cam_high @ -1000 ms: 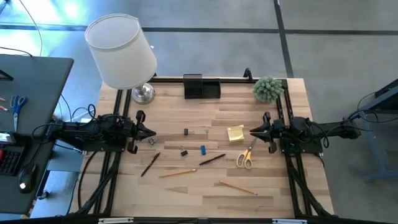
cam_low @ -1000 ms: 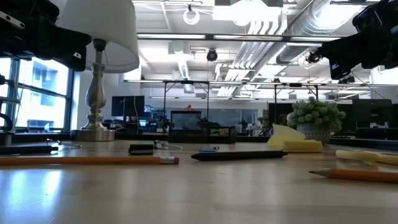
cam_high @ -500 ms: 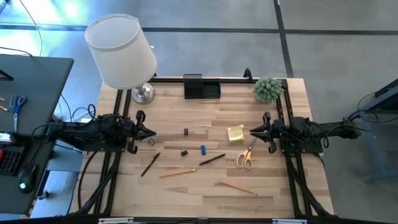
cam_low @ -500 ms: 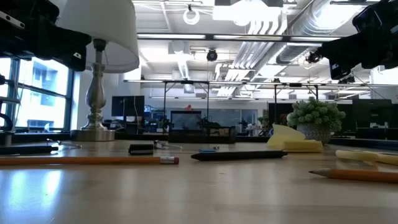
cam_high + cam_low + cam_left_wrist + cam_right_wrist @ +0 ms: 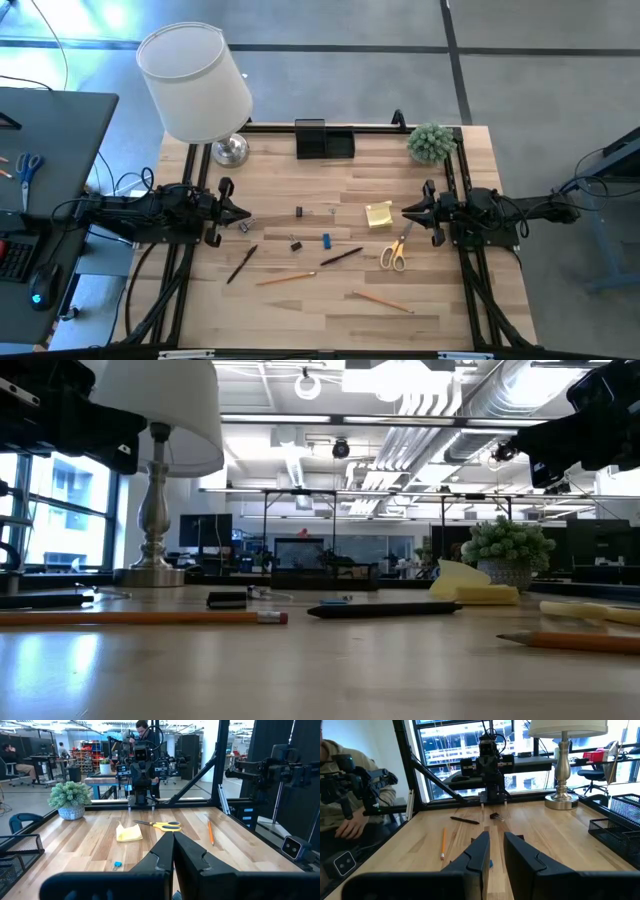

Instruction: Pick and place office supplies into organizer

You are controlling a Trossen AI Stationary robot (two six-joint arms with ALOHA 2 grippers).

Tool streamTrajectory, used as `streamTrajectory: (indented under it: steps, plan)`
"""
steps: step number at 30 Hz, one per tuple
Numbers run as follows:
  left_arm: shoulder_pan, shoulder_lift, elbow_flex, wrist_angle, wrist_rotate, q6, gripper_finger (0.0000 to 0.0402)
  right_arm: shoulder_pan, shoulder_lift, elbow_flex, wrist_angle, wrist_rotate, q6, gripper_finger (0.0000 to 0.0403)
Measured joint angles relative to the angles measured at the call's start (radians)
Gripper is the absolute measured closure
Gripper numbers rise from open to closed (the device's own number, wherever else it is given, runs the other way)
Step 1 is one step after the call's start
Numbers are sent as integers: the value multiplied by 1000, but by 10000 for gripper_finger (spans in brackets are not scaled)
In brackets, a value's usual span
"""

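Wooden desk [image 5: 420, 310] carries scattered supplies; organizer [image 5: 324, 140] sits top centre, contents unclear. Left end effector [image 5: 243, 213] closed, right end effector [image 5: 408, 211] slightly parted, both empty.

Black organizer [image 5: 324, 139]; yellow sticky-note pad [image 5: 379, 214]; white lampshade [image 5: 194, 82].

light wood bench [image 5: 440, 300], black organizer [image 5: 323, 139] sat at the back edge, lamp [image 5: 200, 90] and little plant [image 5: 431, 142] in the back corners, sticky pad [image 5: 379, 214], orange scissors [image 5: 396, 252], pencils [image 5: 285, 279], pens [image 5: 341, 257], clips [image 5: 296, 244] scattered mid-bench
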Motion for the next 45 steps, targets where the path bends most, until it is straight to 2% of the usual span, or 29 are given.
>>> streamTrajectory:
  steps: [35, 40, 45]
  plan:
    - [0, 0, 0, 0, 0, 0, 401, 0, 0, 0, 0, 0, 0, 350]
    - [0, -1, 1, 65, -88, 0, 401, 0, 0, 0, 0, 0, 0, 350]
    - [0, 0, 1, 50, -97, 0, 401, 0, 0, 0, 0, 0, 0, 350]
